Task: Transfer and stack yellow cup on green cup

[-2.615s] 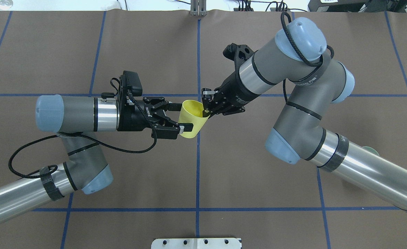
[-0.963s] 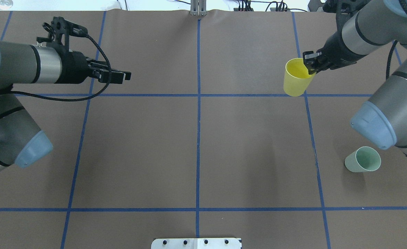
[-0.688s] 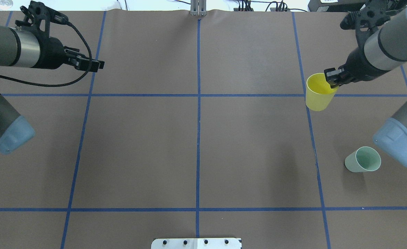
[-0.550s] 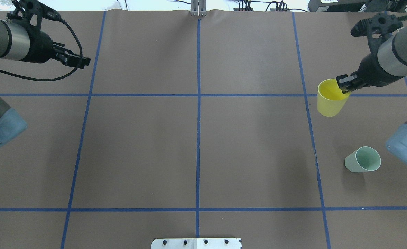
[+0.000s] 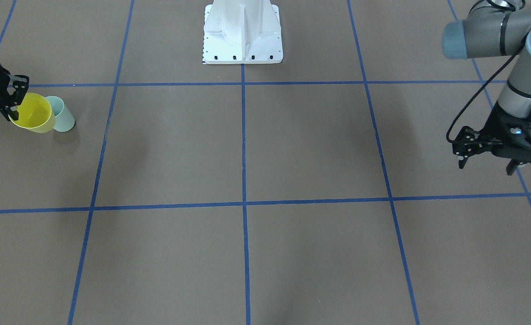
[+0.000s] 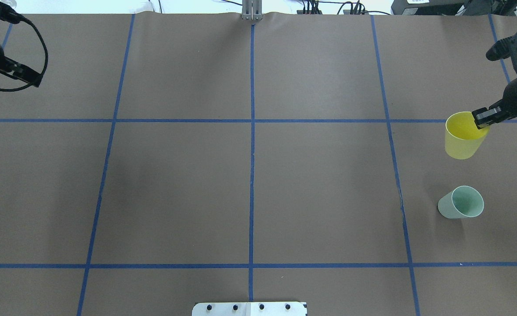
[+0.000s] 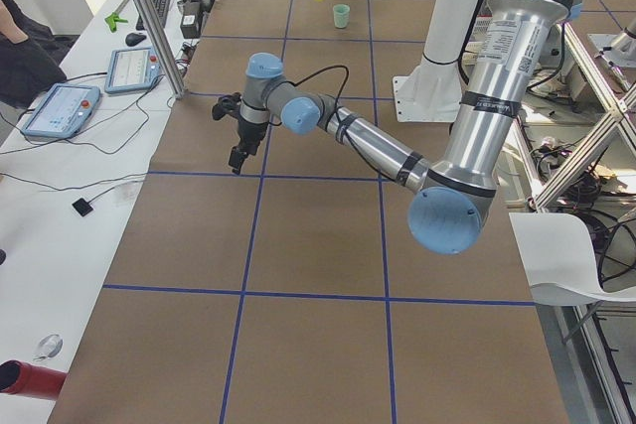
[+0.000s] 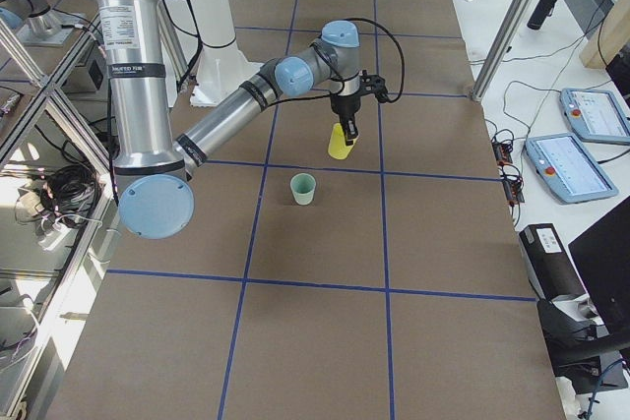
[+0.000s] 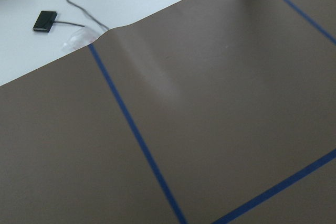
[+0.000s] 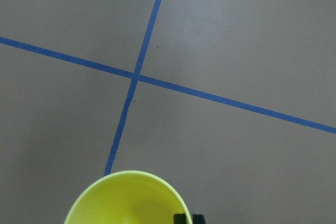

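The yellow cup (image 6: 462, 139) hangs upright above the table at the right. My right gripper (image 6: 482, 118) is shut on its rim, one finger inside the cup. The pale green cup (image 6: 460, 202) stands upright on the table, nearer the robot than the yellow cup and apart from it. In the front view the yellow cup (image 5: 33, 113) overlaps the green cup (image 5: 63, 115), with the right gripper (image 5: 15, 103) at its rim. The right wrist view shows the yellow cup's rim (image 10: 126, 195). My left gripper (image 5: 486, 163) is open and empty, far off at the table's left end (image 6: 32, 79).
The brown table cover carries a grid of blue tape lines (image 6: 251, 131). The white robot base (image 5: 242, 31) stands at the table's near edge. A metal post (image 7: 149, 17) and a desk with tablets (image 7: 60, 106) border the far side; another desk (image 8: 591, 125) borders the right end.
My left gripper let go of the yellow cup and drew back to the far left. My right gripper carried the cup right and back toward the robot, closer to the green cup.
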Controlling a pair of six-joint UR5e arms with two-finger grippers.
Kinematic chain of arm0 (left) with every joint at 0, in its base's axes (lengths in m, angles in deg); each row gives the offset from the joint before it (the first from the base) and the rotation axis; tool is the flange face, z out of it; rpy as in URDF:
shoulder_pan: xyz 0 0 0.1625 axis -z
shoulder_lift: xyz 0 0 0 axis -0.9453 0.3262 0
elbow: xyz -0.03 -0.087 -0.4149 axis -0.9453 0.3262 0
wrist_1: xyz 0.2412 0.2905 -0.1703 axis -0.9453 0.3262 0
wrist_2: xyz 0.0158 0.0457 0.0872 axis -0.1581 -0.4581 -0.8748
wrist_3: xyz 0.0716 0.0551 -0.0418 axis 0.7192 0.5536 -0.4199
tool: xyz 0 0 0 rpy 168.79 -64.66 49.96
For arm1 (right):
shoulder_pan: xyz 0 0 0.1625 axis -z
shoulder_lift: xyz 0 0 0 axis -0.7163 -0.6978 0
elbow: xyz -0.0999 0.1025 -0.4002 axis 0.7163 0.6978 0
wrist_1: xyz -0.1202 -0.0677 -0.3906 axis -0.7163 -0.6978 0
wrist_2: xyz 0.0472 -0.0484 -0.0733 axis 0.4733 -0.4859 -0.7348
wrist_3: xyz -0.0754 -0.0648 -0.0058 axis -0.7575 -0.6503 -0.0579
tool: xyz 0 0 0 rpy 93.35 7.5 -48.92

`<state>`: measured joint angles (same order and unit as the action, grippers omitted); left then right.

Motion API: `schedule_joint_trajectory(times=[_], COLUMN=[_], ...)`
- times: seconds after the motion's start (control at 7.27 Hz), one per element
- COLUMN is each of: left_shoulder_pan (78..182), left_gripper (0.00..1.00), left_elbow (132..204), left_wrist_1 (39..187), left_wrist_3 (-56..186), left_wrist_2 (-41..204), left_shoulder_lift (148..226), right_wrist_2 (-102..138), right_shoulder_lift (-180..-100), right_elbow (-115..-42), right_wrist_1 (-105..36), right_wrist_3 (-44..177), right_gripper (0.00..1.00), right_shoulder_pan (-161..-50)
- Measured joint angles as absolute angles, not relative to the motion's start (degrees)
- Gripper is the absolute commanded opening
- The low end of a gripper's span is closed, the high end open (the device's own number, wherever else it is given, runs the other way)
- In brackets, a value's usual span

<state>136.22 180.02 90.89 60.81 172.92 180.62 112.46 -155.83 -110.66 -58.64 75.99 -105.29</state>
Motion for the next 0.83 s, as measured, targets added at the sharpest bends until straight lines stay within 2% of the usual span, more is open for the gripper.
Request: schedule_joint_trajectory(times=[0.41, 0.83], left_shoulder_pan=[147.13, 148.95], left_gripper=[1.00, 1.00], left_elbow=[176.63, 176.66], left_wrist_1=[85.26, 83.63], left_wrist_3=[69.33, 71.76], left_wrist_2=[184.80, 186.49], left_shoulder_lift=[174.27, 170.97], right_wrist_2=[113.79, 118.51], right_shoulder_lift=[-159.36, -167.02], right_elbow=[-110.43, -106.04], right_wrist_1=[-55.30, -37.47], right_wrist_3=[75.01, 79.82], right_gripper=[0.00, 0.00], right_shoulder_pan=[-105.77, -105.78])
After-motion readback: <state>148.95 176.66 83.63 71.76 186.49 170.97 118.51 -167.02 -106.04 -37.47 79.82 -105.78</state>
